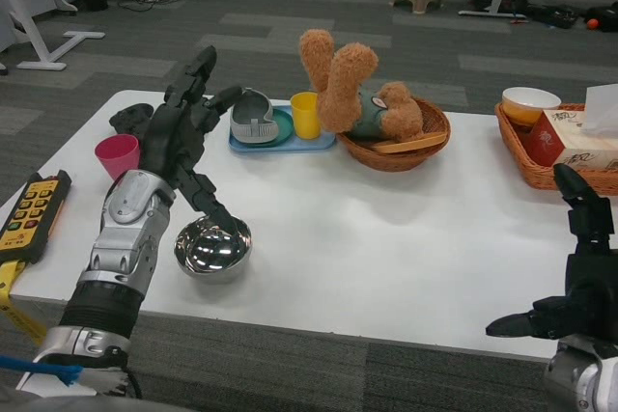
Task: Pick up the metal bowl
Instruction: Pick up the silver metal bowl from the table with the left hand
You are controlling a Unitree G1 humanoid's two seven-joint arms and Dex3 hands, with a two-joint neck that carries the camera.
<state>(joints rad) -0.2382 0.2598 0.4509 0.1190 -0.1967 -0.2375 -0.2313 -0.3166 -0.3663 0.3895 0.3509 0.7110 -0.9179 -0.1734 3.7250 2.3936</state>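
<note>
Head view: the metal bowl [212,249] stands upright on the white table [386,238], near its front-left edge. The left hand [183,123] is above the bowl, fingers spread and grasping nothing; one digit reaches down to the bowl's rim. The right hand [576,277] waits at the front-right corner, fingers apart, released. A pink cup [117,154] stands near the left edge.
</note>
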